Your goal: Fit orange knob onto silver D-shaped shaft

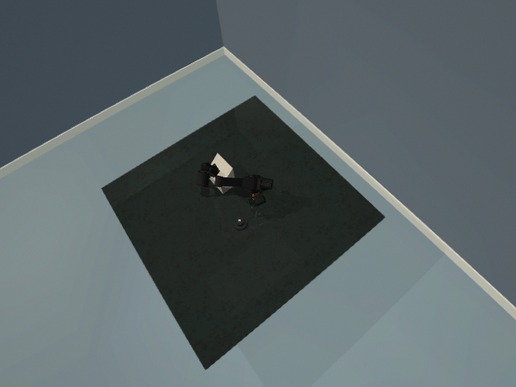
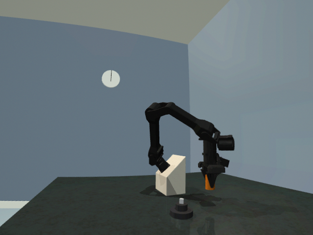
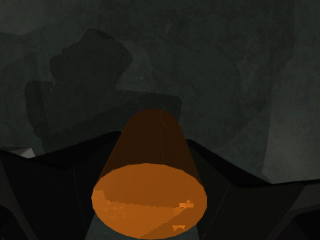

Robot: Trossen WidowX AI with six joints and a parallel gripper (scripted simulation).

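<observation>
One arm (image 1: 237, 181) (image 2: 182, 116), black, reaches out over the dark bench (image 1: 233, 266) (image 2: 88, 202) (image 3: 210, 60) from a pale, slope-topped block (image 1: 223, 165) (image 2: 176, 176). Jaws (image 2: 210, 185) point down, clamped on the knob (image 1: 254, 194) (image 2: 208, 182) (image 3: 149, 200). Knob orange, a plain cylinder, upright or very nearly so, its lower end poking out below the fingertips and held up off the bench. In the wrist view its near end face is a bright orange oval, a black finger to either side. Hole underneath: hidden in all views.

Pedestal (image 1: 240, 225) (image 2: 181, 213) round, dark, stepped, standing on the bench near the block. Shaft (image 1: 239, 220) (image 2: 181, 200) short and silver, upright at its centre, bare. Knob is off to one side of it, apart, higher than the shaft top. Shaft's flat side too small to make out. White clock (image 2: 110, 79) on the wall behind.
</observation>
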